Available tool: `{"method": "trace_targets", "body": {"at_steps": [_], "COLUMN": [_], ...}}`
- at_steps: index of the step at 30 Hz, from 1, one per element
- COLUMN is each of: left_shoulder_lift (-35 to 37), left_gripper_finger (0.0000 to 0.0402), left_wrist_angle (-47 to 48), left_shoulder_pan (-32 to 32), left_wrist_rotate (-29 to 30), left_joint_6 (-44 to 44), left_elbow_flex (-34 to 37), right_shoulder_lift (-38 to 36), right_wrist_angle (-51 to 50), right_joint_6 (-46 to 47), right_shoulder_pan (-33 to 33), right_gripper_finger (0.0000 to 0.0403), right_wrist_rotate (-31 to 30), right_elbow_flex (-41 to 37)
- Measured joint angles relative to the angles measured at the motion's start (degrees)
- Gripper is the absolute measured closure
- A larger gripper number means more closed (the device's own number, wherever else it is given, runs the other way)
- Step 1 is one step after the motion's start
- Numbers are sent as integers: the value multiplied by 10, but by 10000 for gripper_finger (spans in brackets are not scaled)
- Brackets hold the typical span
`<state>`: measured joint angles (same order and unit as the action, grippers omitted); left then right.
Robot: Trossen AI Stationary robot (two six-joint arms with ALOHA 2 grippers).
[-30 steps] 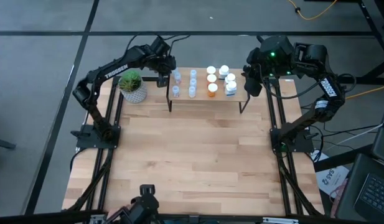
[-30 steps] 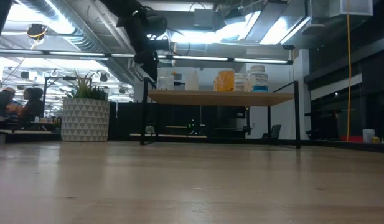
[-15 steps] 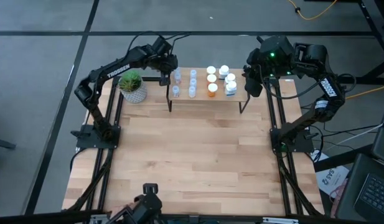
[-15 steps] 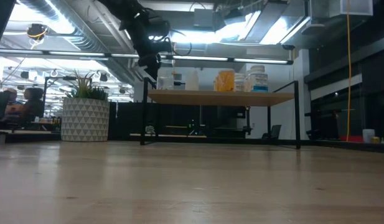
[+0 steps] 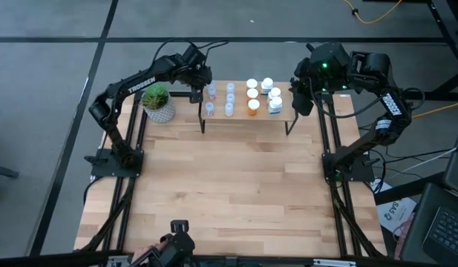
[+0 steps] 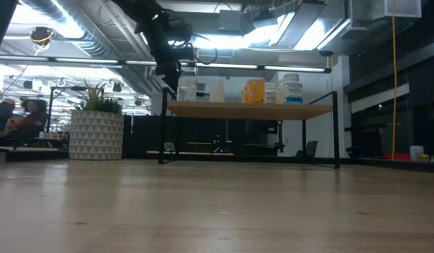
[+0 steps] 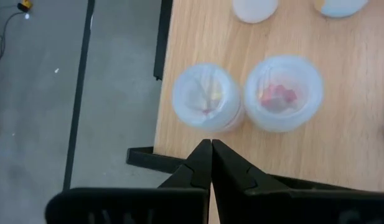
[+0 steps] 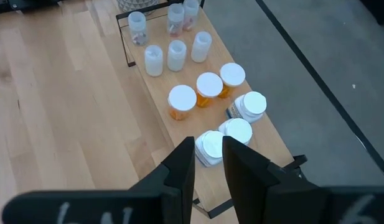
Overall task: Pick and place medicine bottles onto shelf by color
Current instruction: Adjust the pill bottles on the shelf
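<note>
Your left gripper (image 7: pixel 211 144) is pressed together, empty, just above the shelf's (image 5: pixel 243 115) left end beside two clear bottles (image 7: pixel 207 96); lift it straight up so you do not tip them; all bottles already stand on the shelf, clear left, orange (image 5: pixel 253 106) middle, white (image 5: pixel 275 104) right; the right gripper (image 8: pixel 208 155) hangs slightly parted, holding nothing, over the shelf's right end; the plant (image 5: pixel 158 101) sits just left of the shelf.

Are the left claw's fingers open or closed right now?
Closed and empty: the left claw has its fingertips pressed together with nothing between them, hovering above two clear bottles on the shelf.
</note>
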<state>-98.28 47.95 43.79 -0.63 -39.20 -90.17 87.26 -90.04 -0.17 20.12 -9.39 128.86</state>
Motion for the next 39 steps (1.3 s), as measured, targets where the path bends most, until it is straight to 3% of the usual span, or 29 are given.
{"method": "trace_targets", "body": {"at_steps": [12,23,28,34,39], "left_shoulder_lift": [0,3,45,84,80], "left_gripper_finger": [399,400,399,401,401], "left_wrist_angle": [-17,45,109,172,157], "left_shoulder_pan": [-20,-18,-34,-76,-134], "left_wrist_rotate": [-3,96,86,-7,7], "left_joint_6": [0,1,26,94,121], "left_elbow_flex": [0,0,0,-1,30], "right_shoulder_lift": [0,0,0,0,0], "right_wrist_angle": [0,0,0,0,0], "right_joint_6": [1,1,1,-1,-2], "right_shoulder_pan": [0,0,0,0,0], "right_gripper_finger": [318,318,318,318,318], "right_wrist_rotate": [0,0,0,0,0], "right_elbow_flex": [0,0,0,0,0]}}
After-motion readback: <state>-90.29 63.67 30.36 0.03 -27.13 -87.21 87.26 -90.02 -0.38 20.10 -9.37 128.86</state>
